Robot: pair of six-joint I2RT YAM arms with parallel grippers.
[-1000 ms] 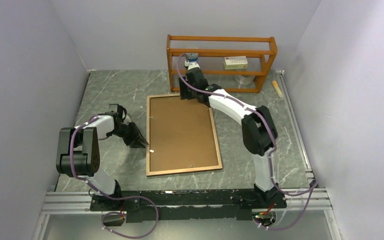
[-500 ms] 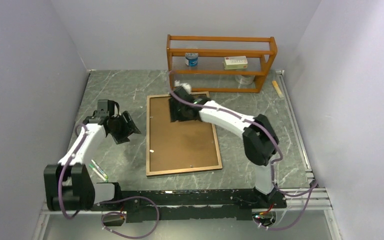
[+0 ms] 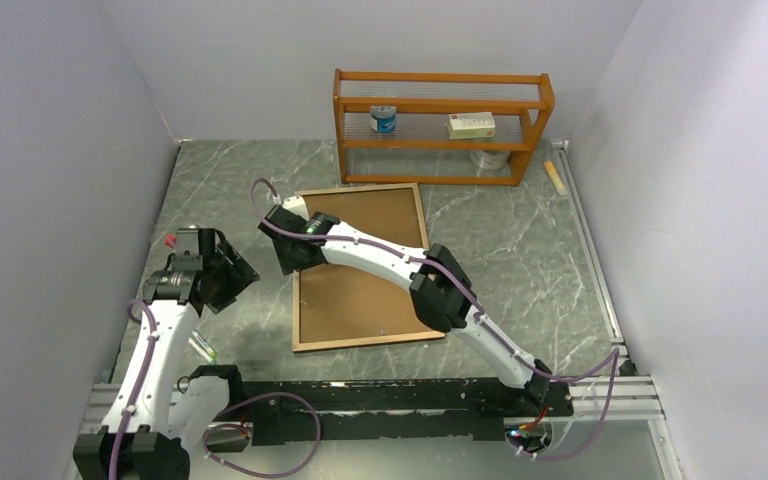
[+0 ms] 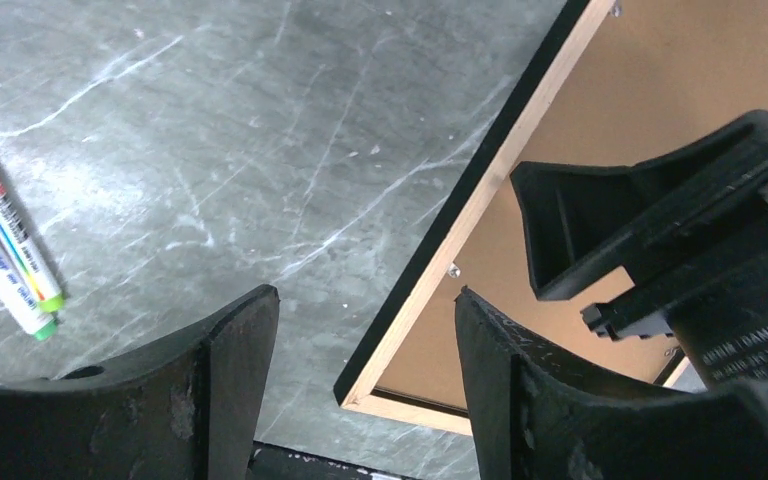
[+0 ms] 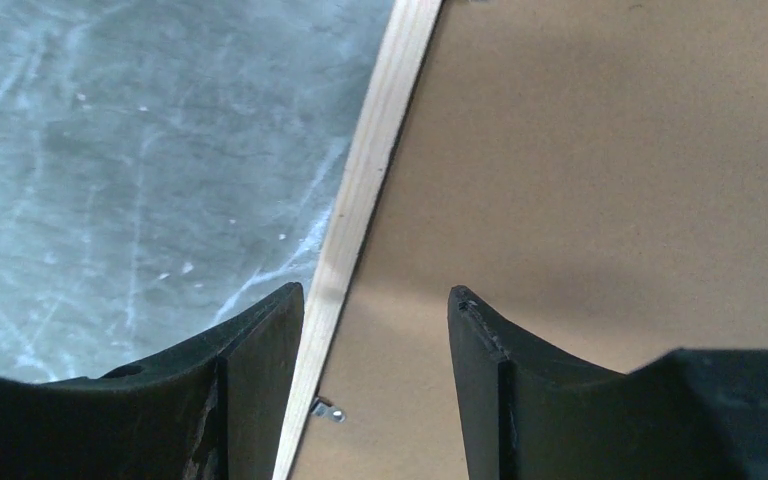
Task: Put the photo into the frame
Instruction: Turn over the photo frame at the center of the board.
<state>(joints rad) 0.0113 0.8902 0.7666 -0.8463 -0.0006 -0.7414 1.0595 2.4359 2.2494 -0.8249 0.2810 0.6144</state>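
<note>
Top external view showed the frame [image 3: 365, 342] lying back-up at table centre, the right arm [image 3: 380, 258] slanting across its brown backing. The right gripper [image 5: 375, 310] hung open astride the frame's 9 o'clock rail. The left gripper [image 4: 360, 330] gaped empty just beyond. A shelf rack [image 3: 440, 77] stood at 12 o'clock, markers [image 4: 15, 250] at 7.

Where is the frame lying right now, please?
The frame lies back up mid-table in the top view, just in front of the rack, with the right tool over its left edge.
</note>
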